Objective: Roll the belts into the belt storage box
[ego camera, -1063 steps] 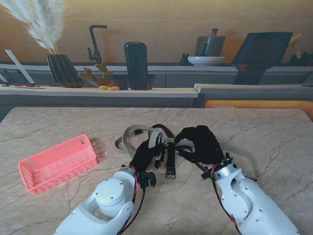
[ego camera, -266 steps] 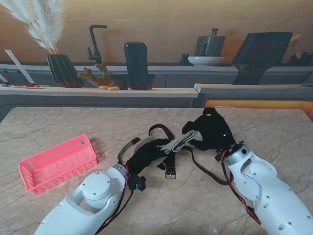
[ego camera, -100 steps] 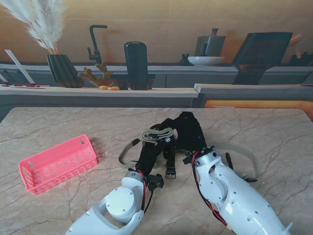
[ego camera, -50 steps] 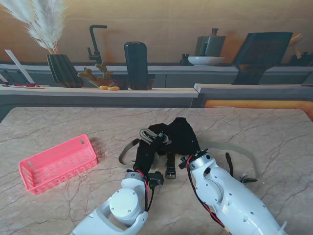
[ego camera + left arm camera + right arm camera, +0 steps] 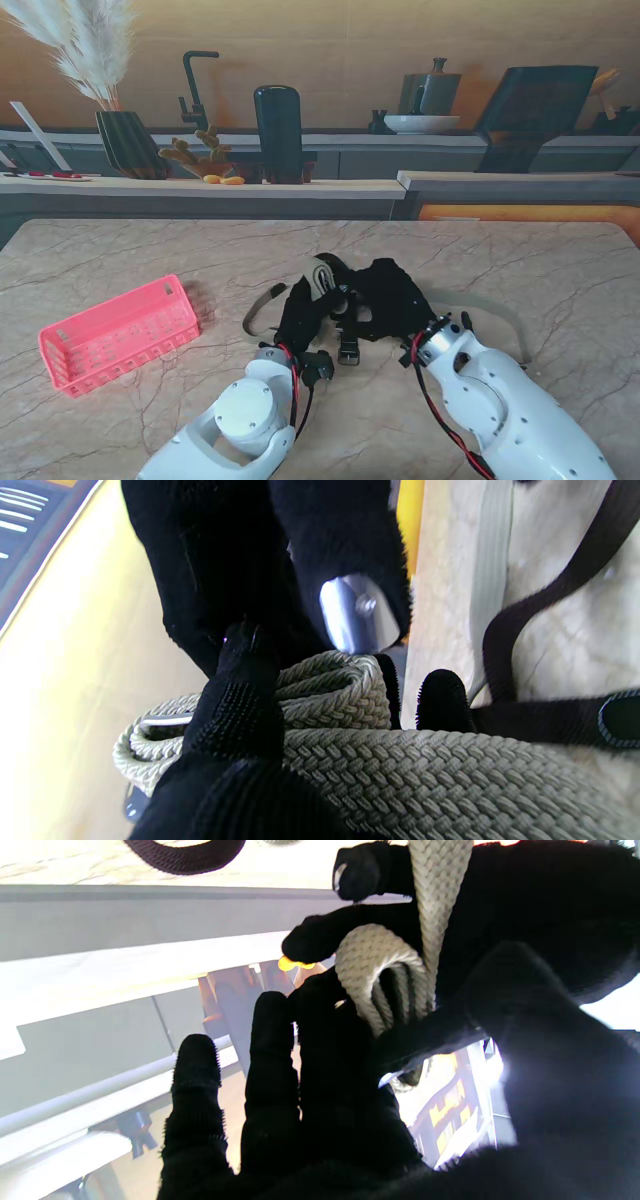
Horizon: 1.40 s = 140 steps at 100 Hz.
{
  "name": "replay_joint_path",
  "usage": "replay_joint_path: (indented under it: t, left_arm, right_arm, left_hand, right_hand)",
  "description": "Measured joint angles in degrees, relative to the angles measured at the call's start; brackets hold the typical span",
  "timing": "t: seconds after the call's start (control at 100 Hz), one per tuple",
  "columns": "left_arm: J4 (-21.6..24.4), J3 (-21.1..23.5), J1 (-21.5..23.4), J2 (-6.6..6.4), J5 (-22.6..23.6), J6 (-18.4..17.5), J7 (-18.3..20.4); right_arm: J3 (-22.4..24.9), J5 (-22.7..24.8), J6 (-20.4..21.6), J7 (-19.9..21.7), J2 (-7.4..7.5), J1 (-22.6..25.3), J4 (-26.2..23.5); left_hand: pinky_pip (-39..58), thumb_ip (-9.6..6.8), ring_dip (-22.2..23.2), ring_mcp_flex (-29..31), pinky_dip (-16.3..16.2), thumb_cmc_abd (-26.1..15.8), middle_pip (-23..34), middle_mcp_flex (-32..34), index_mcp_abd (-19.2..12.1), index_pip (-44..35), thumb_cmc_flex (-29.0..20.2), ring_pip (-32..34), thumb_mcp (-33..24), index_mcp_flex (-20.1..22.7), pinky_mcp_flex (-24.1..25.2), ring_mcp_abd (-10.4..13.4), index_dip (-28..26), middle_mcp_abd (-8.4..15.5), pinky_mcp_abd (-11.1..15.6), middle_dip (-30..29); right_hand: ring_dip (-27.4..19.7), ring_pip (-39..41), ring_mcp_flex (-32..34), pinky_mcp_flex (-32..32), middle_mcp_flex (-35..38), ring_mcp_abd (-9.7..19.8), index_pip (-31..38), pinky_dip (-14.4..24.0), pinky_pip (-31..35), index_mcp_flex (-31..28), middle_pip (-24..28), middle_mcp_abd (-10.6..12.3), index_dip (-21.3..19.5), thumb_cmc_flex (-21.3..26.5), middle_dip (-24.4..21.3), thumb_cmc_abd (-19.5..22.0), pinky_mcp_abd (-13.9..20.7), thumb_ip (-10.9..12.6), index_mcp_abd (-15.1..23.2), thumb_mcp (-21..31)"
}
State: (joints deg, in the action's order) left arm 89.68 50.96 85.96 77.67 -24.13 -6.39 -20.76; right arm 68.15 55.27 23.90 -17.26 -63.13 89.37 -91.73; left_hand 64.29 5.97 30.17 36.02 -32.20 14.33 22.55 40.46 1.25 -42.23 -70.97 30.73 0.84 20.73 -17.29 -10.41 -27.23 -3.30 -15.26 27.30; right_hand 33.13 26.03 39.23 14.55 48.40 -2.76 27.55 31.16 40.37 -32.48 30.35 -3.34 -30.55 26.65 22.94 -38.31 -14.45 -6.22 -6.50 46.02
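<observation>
Left of belts [image 5: 325, 285], pink basket [image 5: 118, 333]

White arms [image 5: 505, 405], black-gloved hands [image 5: 385, 295]

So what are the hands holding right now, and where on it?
Both hold the beige woven belt at its rolled-up end: left hand and right hand pinch the coil between them.

Right wrist view: two gloved hands closed on a partly coiled woven belt.

The right hand [image 5: 320, 1100], in a black glove, pinches the rolled end of the beige braided belt [image 5: 372, 965]; three fingers [image 5: 196, 1075] extend clear of it. The left hand [image 5: 500, 900] grips the belt's rolled end. A dark belt [image 5: 185, 852] lies on the marble table [image 5: 75, 862].
</observation>
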Motion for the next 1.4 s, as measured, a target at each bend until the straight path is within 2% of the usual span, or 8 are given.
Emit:
replay_joint_path:
  t: [0.12,0.16,0.32,0.48,0.8,1.11,1.32,1.4]
  left_arm:
    - [1.1,1.1,0.0,-1.0,-2.6,2.4,5.4]
    - [1.2,1.3,0.0,-1.31,-2.6,2.9,6.3]
    - [0.7,2.9,-0.3,-3.17,-4.3,5.9,15.3]
    - [-0.6,3.7,-1.6,-5.5,-5.6,8.5,26.4]
    - [-4.6,3.3,-6.1,-8.72,-7.2,12.6,42.2]
    - [-6.0,2.1,-7.7,-9.58,-7.2,12.7,45.1]
    - [-6.0,1.9,-7.7,-9.63,-6.4,11.8,44.6]
    - [-6.0,1.9,-7.7,-9.66,-6.2,11.7,44.3]
  right_arm:
    - [2.9,4.0,0.8,-6.5,0.1,3.3,-0.9]
    - [3.9,4.9,1.2,-8.5,0.1,4.2,-1.1]
    - [8.8,8.9,3.5,-11.6,0.29,6.7,-2.8]
    - [11.8,9.2,6.9,-10.2,0.92,7.3,-3.7]
    - [10.9,4.8,10.7,1.1,1.99,4.3,-2.8]
    - [6.0,-3.0,14.4,11.8,2.47,-1.4,1.0]
    - [3.2,-8.5,15.0,15.8,2.54,-4.0,2.8]
    - [2.2,-9.7,15.1,16.3,2.56,-4.9,3.5]
  left_hand:
    - [2.2,0.0,3.5,3.3,-0.4,0.1,-0.3,2.1,0.1,0.0,0.0,4.4,-0.8,1.3,-2.7,-3.7,-0.8,0.6,-2.3,3.7]
    - [4.2,0.0,4.9,5.6,-1.1,0.1,3.2,4.8,0.4,0.0,0.4,6.8,-0.9,1.6,-4.5,-4.7,-0.8,-3.5,-2.6,7.4]
    - [17.2,-0.17,10.7,14.3,-5.2,-0.1,14.9,10.9,4.2,1.0,1.3,19.1,1.5,5.0,-14.6,-7.5,-2.3,-5.6,-4.3,11.6]
    - [24.8,-0.26,10.8,22.4,-5.1,5.0,22.5,17.6,5.3,0.7,10.8,29.7,-12.0,9.3,-23.6,-7.5,-3.7,-5.6,-4.8,15.9]
    - [30.6,-0.93,12.4,29.2,-1.1,8.0,28.2,21.2,6.6,2.9,20.7,37.3,-20.3,13.7,-31.0,-5.3,-2.6,-4.9,-4.6,18.9]
    - [31.2,-1.03,12.4,29.7,-0.3,10.6,28.3,21.2,7.4,7.1,26.8,37.6,-28.3,14.5,-31.5,-4.9,-0.6,-4.8,-4.4,18.9]
    - [31.2,-1.03,12.4,29.7,-0.2,11.1,28.3,21.2,7.4,7.1,27.2,37.7,-29.6,14.5,-31.5,-4.8,-0.6,-4.8,-4.4,18.9]
    - [31.2,-1.22,12.5,29.7,-0.2,11.4,28.3,21.2,7.5,7.1,27.2,37.8,-29.8,14.6,-31.5,-4.8,-0.6,-4.7,-4.3,18.9]
  right_hand:
    - [0.0,-0.1,0.1,0.1,0.1,0.0,-0.1,1.2,-0.3,-0.1,0.1,2.9,-0.9,-0.3,0.8,0.5,0.0,1.2,4.0,-0.8]
    - [0.0,-0.1,0.1,0.2,-0.8,0.0,-0.1,1.2,-0.3,-0.1,-2.0,0.5,-0.8,-0.3,-0.1,0.6,0.0,1.2,6.1,-0.8]
    - [0.0,-0.2,0.7,2.2,-0.9,0.3,3.6,2.1,-0.3,0.9,-4.0,0.0,-2.8,-0.2,-0.1,1.6,0.3,1.2,20.1,-0.7]
    - [0.0,-2.1,0.7,3.2,-4.2,1.1,4.9,2.6,-0.3,7.5,-6.2,0.0,-3.2,1.1,-0.7,1.7,1.7,1.2,25.3,0.0]
    - [-0.8,-4.4,0.6,3.7,-11.4,1.3,4.1,2.9,-0.3,15.3,-9.3,0.0,-1.6,0.5,-1.8,1.7,2.4,1.2,26.0,0.0]
    - [-0.9,-5.6,0.6,3.7,-13.3,1.5,2.8,3.3,-0.5,17.0,-10.0,0.0,0.0,0.4,-2.3,1.7,2.4,1.2,21.5,-0.1]
    - [-0.5,-4.8,4.6,4.5,1.4,2.6,7.6,3.9,-0.6,1.1,-5.4,3.2,-1.7,0.7,-0.8,1.0,2.4,0.9,19.5,1.4]
    - [1.1,-3.3,7.1,5.2,7.6,3.1,13.5,4.0,-0.6,-0.7,-3.4,4.4,2.2,3.6,0.6,0.9,2.4,-3.2,20.2,0.5]
